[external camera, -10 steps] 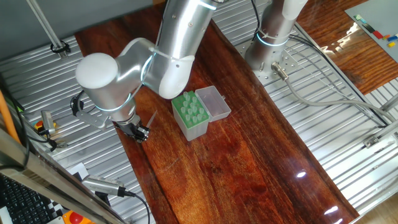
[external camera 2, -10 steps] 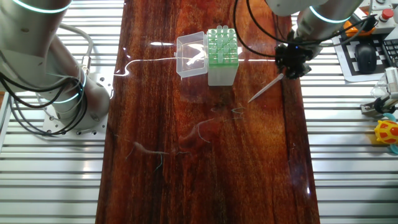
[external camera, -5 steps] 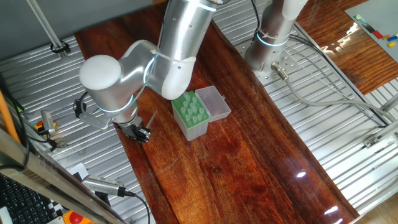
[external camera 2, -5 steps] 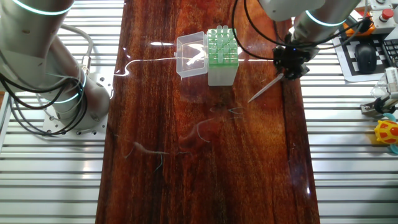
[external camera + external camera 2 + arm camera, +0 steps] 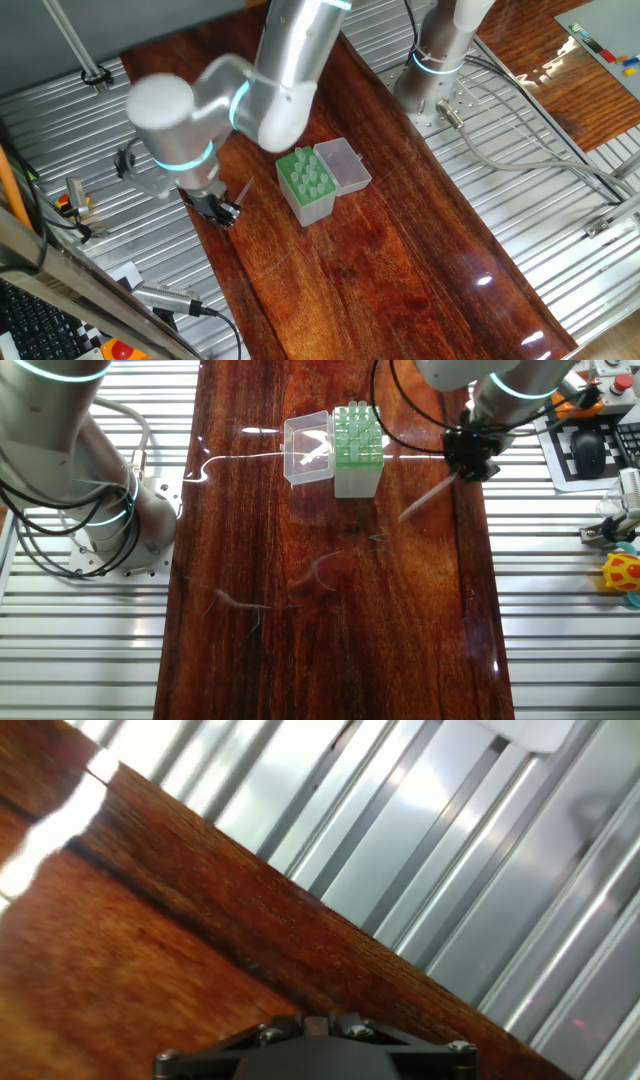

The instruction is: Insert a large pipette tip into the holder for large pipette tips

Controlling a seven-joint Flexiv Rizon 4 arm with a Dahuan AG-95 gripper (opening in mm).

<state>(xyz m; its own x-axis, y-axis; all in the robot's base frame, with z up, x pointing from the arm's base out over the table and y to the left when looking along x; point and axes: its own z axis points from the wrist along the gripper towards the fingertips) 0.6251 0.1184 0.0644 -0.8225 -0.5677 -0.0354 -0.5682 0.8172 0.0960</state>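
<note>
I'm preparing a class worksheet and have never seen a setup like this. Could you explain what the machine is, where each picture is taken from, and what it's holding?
It is a silver robot arm with a small black two-finger gripper. Two pictures come from fixed cameras on different sides of the dark wooden table; the third looks out from the hand itself, showing only wood and metal slats. On the table stands a small box with a green perforated top and an open clear lid. The gripper holds a thin, pale, tapered plastic tip, slanting toward the box, not yet inserted.

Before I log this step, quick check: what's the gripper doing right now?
Gripper: shut on the large pipette tip, which sticks out slanted from it above the table.
</note>
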